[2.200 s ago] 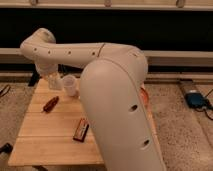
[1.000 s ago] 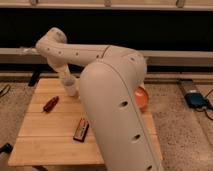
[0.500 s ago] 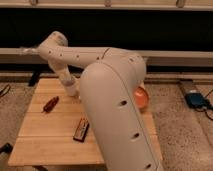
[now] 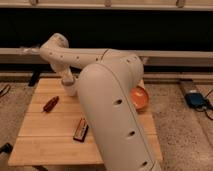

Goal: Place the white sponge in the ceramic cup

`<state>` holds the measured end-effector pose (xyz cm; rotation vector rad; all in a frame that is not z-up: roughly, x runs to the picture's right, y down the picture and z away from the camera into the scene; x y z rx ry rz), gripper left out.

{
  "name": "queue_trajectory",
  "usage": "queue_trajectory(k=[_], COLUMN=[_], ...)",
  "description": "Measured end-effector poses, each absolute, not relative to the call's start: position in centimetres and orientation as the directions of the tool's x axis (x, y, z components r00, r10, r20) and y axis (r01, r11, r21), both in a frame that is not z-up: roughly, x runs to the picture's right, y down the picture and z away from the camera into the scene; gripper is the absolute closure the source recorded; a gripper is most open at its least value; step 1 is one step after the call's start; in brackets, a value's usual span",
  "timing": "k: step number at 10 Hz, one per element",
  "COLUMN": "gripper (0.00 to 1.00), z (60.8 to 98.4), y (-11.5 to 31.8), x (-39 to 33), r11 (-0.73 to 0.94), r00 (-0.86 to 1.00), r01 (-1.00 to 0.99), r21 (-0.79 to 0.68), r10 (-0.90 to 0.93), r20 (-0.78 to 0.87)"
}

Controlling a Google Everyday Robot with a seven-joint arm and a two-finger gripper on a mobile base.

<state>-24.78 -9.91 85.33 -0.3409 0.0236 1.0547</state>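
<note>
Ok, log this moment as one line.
gripper: low over table back, mostly behind arm | sponge: not visible | cup: at table back, left of arm | bowl: right of arm

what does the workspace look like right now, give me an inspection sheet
surface: wooden table, arm reaching across it
job's things: ceramic cup at the table's back, left of the arm; white sponge not seen; the arm may be hiding it
clutter: red-handled tool at left, dark red-black bar near the front, orange bowl at right, partly behind the arm
grippers: end effector low over the table's back middle, mostly hidden by the arm
cables: dark cable on the floor at left; blue device with a lead at right
surroundings: speckled floor, dark wall with pale ledge
</note>
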Motion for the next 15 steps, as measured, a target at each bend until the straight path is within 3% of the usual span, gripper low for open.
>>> queue_trajectory(k=[7, 8, 15], gripper=[0.25, 0.2, 0.2], z=[86.7, 86.8, 87.1], y=[-8.6, -8.2, -9.6], x=[-25.7, -25.9, -24.5], r11=[0.453, 0.458, 0.438], r00=[0.512, 0.519, 0.484], r01=[-0.85, -0.846, -0.872], r21=[-0.268, -0.272, -0.22], r10=[0.829, 0.823, 0.839], r20=[-0.224, -0.231, -0.248])
